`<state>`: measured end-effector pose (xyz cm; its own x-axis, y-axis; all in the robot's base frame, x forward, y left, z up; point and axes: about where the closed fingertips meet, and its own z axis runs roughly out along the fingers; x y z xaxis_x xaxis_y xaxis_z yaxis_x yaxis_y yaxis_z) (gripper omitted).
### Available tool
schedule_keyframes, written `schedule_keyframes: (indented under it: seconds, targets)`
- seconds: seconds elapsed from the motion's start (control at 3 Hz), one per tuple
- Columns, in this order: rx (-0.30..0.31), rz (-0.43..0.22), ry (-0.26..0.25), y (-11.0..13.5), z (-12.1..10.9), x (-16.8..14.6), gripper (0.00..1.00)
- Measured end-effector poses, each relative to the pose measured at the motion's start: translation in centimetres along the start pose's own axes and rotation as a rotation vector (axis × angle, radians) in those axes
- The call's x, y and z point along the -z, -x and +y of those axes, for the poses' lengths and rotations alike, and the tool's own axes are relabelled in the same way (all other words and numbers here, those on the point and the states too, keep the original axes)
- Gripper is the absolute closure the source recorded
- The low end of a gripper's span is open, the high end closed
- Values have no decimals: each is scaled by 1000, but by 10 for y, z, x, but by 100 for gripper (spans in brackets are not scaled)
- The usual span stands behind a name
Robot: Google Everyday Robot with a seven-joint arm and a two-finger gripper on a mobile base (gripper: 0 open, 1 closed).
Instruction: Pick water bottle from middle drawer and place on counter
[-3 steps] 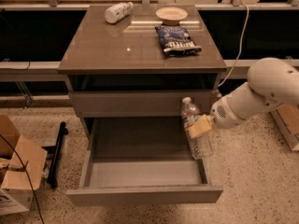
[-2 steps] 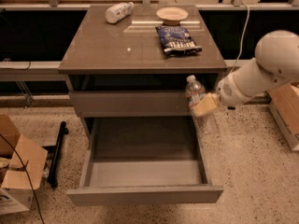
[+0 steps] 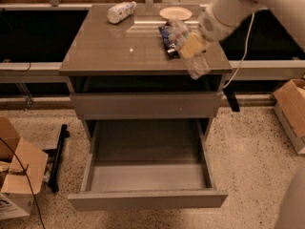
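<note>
My gripper (image 3: 190, 44) is shut on the water bottle (image 3: 196, 63), a clear plastic bottle held tilted with its cap toward the upper left. It hangs above the right part of the counter (image 3: 124, 49), over the near right edge. The arm comes in from the upper right. The middle drawer (image 3: 147, 175) stands pulled open below, its grey floor bare.
On the counter lie a fat white bottle (image 3: 120, 11) on its side at the back left, a tan plate (image 3: 175, 13) at the back, and a dark blue snack bag (image 3: 167, 36) partly behind the held bottle. Cardboard boxes stand at left (image 3: 19, 171) and right (image 3: 291, 111).
The gripper has lifted the water bottle from beside the drawer's right side up and to the left, to above the counter's right part.
</note>
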<state>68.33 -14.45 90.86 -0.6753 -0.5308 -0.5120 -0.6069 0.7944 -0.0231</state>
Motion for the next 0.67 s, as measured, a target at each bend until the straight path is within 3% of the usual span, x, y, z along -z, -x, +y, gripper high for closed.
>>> schedule_keyframes:
  seconds: [0.33,0.67]
  targets:
    - [17,-47,12,25,12,6,100]
    - [8,-39,18,19,11,1,100]
